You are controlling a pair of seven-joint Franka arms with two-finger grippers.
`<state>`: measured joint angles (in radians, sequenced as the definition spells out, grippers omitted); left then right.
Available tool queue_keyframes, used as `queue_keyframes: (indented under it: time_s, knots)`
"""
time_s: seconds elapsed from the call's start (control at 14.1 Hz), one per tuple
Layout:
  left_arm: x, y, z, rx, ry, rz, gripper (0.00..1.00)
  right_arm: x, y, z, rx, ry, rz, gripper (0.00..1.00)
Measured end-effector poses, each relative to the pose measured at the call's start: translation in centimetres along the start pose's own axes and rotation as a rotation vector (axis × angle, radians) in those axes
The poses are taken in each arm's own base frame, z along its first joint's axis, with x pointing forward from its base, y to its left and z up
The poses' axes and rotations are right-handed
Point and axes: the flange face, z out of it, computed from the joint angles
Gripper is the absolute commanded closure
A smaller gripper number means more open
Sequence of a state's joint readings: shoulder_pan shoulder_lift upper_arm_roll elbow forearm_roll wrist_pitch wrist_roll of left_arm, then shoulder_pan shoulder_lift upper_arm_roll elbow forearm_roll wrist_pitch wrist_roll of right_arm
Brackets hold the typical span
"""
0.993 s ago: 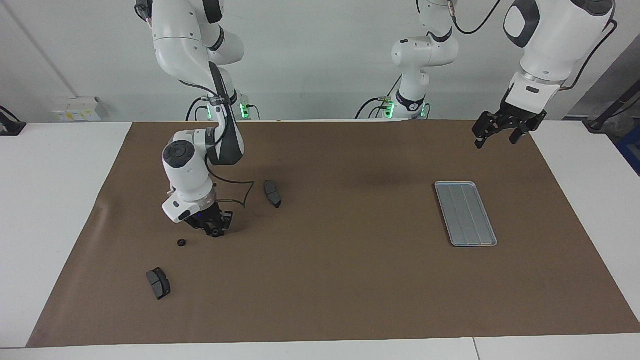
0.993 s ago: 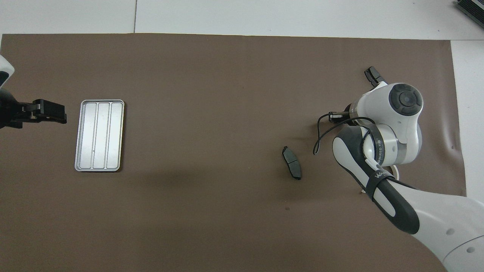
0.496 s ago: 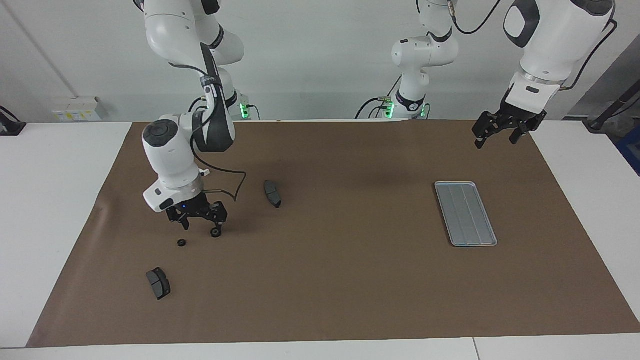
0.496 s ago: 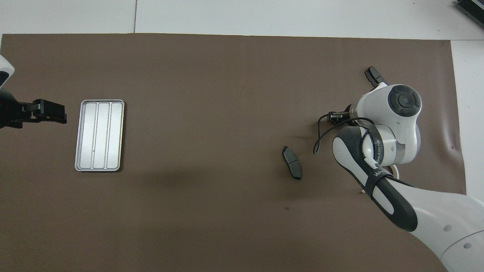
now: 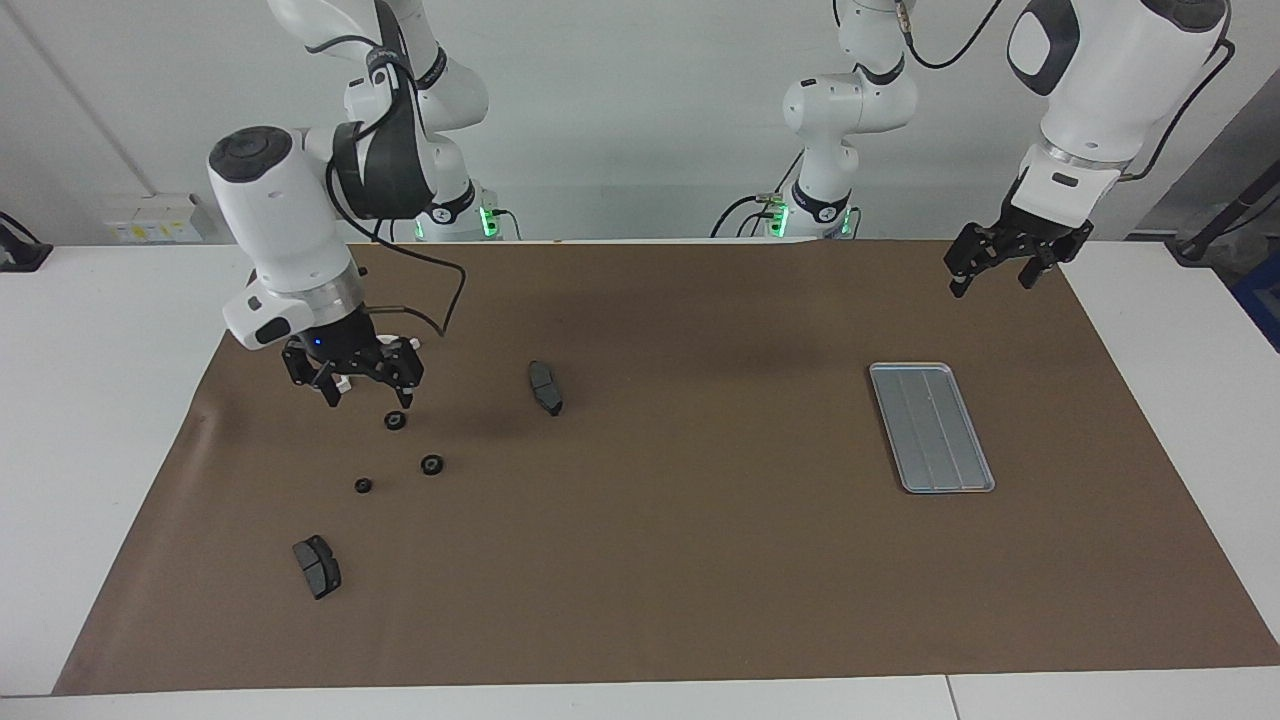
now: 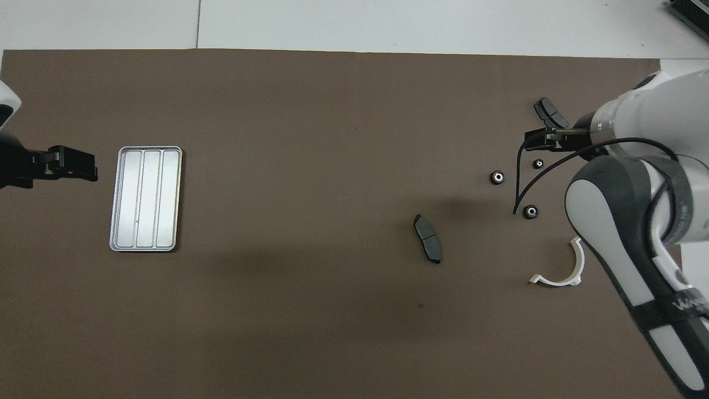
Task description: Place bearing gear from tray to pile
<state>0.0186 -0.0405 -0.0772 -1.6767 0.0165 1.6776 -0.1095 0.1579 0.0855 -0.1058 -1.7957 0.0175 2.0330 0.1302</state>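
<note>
Since a second before, the right gripper (image 5: 363, 393) had let go of a bearing gear and risen from the mat, so that three small black gears now lay in the open: one (image 5: 432, 464) midway between the two brake pads, a smaller one (image 5: 363, 486) beside it toward the right arm's end of the table, and a third (image 5: 395, 421) nearer the robots, under the raised fingers. That gripper hung above the mat with its fingers apart and nothing between them. Around the gears lay the rest of the pile: a dark brake pad (image 5: 545, 387) toward the middle of the table, another brake pad (image 5: 317, 566) farther from the robots, and a white half-ring bracket (image 6: 559, 267) nearer to the robots, mostly hidden by the gripper in the facing view. The tray (image 5: 930, 427) sat well apart at the left arm's end of the brown mat (image 5: 680, 560), with no part on it. Over the mat's end beside the tray, the left gripper (image 5: 990, 282) waited in the air, its fingers spread and holding nothing.
</note>
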Motion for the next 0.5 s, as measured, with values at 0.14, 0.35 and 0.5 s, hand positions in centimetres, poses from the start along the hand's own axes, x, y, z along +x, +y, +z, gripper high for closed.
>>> queue_keyframes:
  time_s: [0.14, 0.35, 0.5]
  knots:
    - [0.0, 0.0, 0.0, 0.0, 0.0, 0.0, 0.0, -1.2, 1.2, -3.6, -0.001, -0.037, 0.017, 0.0]
    - [0.0, 0.0, 0.0, 0.0, 0.0, 0.0, 0.0, -3.0, 5.2, -9.3, -0.008, -0.104, 0.07, 0.0]
    - [0.0, 0.0, 0.0, 0.0, 0.0, 0.0, 0.0, -4.0, 7.4, -11.9, -0.012, -0.144, 0.1, 0.0]
